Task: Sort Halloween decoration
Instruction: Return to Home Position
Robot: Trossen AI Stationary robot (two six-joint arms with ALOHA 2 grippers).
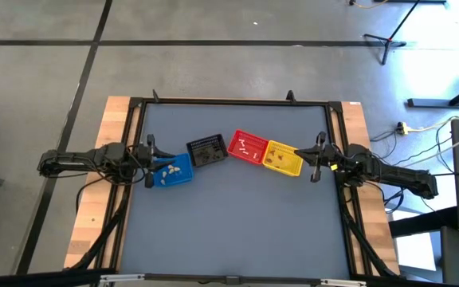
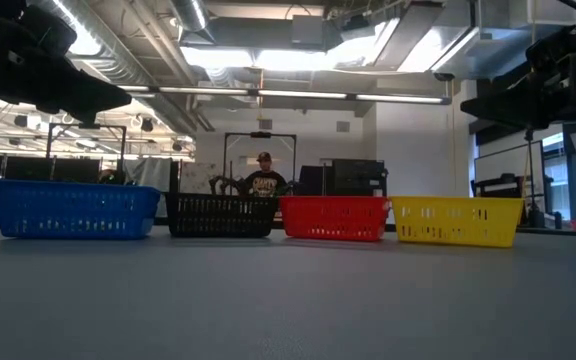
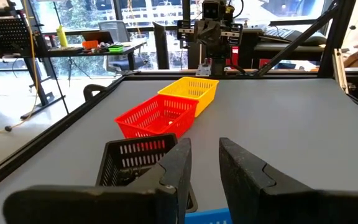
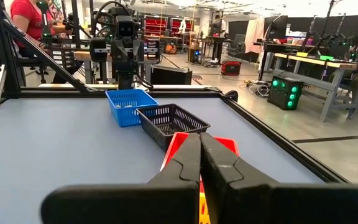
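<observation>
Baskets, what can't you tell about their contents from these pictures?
Low view: the walls of the blue basket, black basket, red basket and yellow basket hide their contents.
High view: the trinkets are specks, too small to identify; anything in the black basket is lost against its dark mesh.
Left wrist view: the left pincer covers part of the black basket.

light: bright | source: ceiling lights (image 2: pixel 268 58), windows (image 3: pixel 135 28) | glare: overhead | shadows: soft

Grey table (image 1: pixel 237 231) bearing four baskets (image 1: pixel 208 151)
</observation>
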